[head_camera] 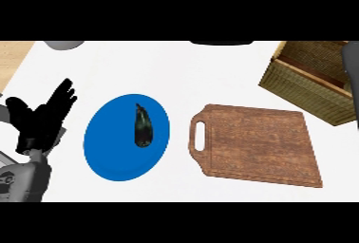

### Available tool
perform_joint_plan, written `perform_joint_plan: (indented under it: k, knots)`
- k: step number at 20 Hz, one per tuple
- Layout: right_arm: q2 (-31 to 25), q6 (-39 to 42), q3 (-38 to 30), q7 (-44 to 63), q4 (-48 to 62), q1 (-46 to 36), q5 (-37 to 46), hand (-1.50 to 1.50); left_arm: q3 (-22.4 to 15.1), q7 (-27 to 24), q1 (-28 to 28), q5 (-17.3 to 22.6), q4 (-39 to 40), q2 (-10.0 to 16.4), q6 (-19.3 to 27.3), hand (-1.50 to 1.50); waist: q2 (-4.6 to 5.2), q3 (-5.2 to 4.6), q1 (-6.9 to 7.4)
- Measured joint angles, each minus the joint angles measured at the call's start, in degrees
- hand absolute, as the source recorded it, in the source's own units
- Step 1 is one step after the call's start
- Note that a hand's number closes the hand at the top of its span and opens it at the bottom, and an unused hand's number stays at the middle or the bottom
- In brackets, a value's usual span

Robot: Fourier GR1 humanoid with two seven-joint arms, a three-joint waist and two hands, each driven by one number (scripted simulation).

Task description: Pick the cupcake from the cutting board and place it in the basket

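Note:
The brown wooden cutting board (263, 144) lies right of centre with nothing on its top. No cupcake shows anywhere. The woven basket (301, 83) stands at the far right, tilted in the view, its inside mostly hidden. A grey forearm (352, 64) crosses the basket's right side at the picture's edge; the right hand itself is out of sight. My left hand (42, 116) rests open at the left edge, fingers up, apart from everything.
A blue plate (112, 156) left of the board carries a dark eggplant (142, 126). A grey rounded object (64, 44) and a dark one (221, 42) peek in at the far edge. The wooden counter edge (14, 57) shows at far left.

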Motion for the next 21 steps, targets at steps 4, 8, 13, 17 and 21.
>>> perform_joint_plan:
  k: [4,8,13,17,21]
  knots:
    - [-0.57,-4.20,-3.48,0.51,-2.55,0.27,-2.53,-1.50,0.34,-0.27,0.50,0.00,0.13,0.20,-0.20,0.00,-0.11,-0.02,-0.41]
    - [-2.77,-6.99,-8.65,0.28,-7.14,2.94,-7.23,-1.50,1.01,-0.49,1.15,0.16,0.26,0.58,-0.29,0.00,-0.31,0.00,-1.08]
    - [-5.49,-2.74,-13.38,1.44,-18.53,11.07,-14.70,-1.50,1.42,-0.47,1.82,0.14,0.07,0.46,0.01,0.00,-0.60,-0.01,-2.00]
    - [-8.31,5.57,-17.83,1.93,-27.56,20.63,-22.45,-1.50,1.78,-0.36,2.40,0.21,-0.59,0.46,0.25,0.00,-0.82,-0.01,-2.85]
    - [-10.68,14.56,-23.37,0.78,-34.71,30.39,-31.14,-1.50,1.76,-0.39,1.95,0.05,0.08,0.28,0.34,0.00,-0.72,0.01,-2.99]
